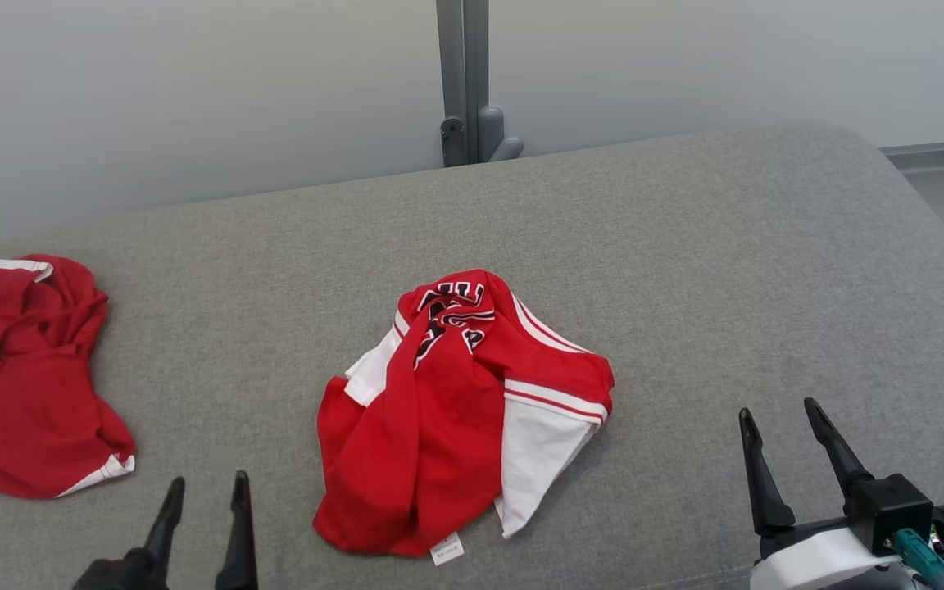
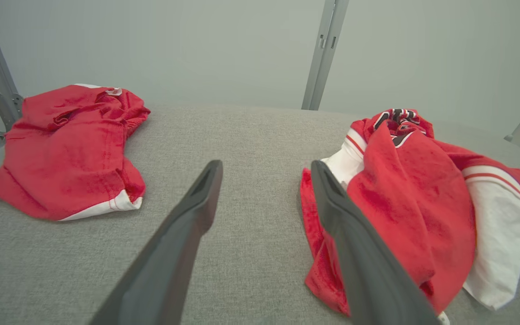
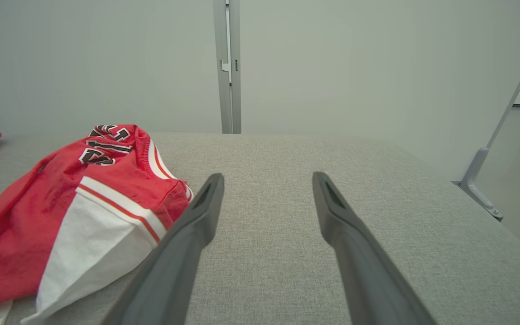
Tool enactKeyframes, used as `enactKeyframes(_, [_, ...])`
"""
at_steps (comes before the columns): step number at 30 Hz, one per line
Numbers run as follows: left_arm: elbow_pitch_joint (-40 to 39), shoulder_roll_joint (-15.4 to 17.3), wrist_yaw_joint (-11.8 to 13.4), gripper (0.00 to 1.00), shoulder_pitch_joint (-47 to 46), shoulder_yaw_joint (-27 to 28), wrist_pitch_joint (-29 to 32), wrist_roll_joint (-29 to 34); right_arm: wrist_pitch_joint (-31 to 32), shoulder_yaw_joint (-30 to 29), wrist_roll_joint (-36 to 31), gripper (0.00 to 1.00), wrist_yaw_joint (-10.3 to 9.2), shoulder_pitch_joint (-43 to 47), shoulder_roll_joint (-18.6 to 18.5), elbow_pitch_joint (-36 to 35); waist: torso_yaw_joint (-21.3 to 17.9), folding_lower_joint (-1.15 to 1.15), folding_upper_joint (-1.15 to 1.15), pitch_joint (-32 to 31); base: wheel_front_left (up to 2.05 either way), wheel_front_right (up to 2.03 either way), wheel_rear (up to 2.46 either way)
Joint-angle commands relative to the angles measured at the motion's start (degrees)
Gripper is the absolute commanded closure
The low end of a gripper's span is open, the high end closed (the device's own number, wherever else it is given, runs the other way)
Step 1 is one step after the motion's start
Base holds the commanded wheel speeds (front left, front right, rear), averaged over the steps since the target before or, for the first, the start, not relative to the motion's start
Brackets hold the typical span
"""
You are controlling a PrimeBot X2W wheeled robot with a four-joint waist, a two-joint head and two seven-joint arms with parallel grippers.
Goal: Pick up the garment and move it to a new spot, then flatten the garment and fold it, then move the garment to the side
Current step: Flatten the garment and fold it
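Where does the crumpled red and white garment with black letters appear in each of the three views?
Head view: the garment lies at the centre.
Left wrist view: the garment is at the right.
Right wrist view: the garment is at the lower left.
Shared landmark: the upright grey post at the top.

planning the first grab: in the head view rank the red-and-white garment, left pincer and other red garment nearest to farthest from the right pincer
1. red-and-white garment, centre, left of the right pincer
2. left pincer, lower left
3. other red garment, far left
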Motion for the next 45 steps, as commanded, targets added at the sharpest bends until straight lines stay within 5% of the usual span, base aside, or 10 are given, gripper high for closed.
enactKeyframes(1, [0.3, -0.1, -0.2, 0.00, 0.5, -2.6, 0.0, -0.2, -0.2, 0.1, 0.2, 0.00, -0.04, -0.2, -0.1, 0.0, -0.3, 0.00, 0.48, 0.0, 0.00, 0.00, 0.00])
enactKeyframes(13, [7.4, 1.0, -0.1, 0.00, -5.1, -19.1, 0.0, -3.5, -0.2, 1.0, 0.0, 0.00, -0.04, -1.3, -0.1, 0.0, -3.0, 0.00, 0.48, 1.6, 0.00, 0.00, 0.00])
enactKeyframes(23, [20.6, 1.5, 1.5, 0.00, -11.9, -20.7, 0.0, -1.9, -0.2, 1.0, 0.6, 0.00, -0.04, -1.6, -0.1, -0.1, -6.3, 0.00, 0.48, 3.1, 0.00, 0.00, 0.00])
enactKeyframes(24, [22.0, 1.7, 1.7, 0.56, -12.5, -20.7, 0.0, -1.9, -0.2, 1.0, 0.7, 0.00, -0.04, -1.7, -0.1, -0.1, -6.5, 0.00, 0.48, 3.1, 0.00, 0.00, 0.00])
enactKeyframes(25, [22.9, 1.7, 1.8, 1.00, -13.1, -20.6, 0.0, -2.0, -0.2, 1.0, 0.8, 0.00, -0.04, -1.7, -0.1, -0.1, -6.7, 0.00, 0.48, 3.2, 0.00, 0.00, 0.00])
enactKeyframes(32, [19.6, 2.8, 2.4, 1.00, -17.9, -16.0, 0.2, -4.4, -0.2, 0.5, 1.7, 0.00, -0.04, -2.0, -0.1, -0.3, -7.3, 0.00, 0.48, 4.2, 0.00, 0.00, 0.00])
enactKeyframes(45, [15.3, 8.9, 4.1, 1.00, -35.7, -10.2, 10.5, -8.0, -0.2, 2.5, 2.5, 0.00, -0.04, -5.4, -0.1, 0.3, -10.1, 0.00, 0.48, 8.4, 0.00, 0.00, 0.00])
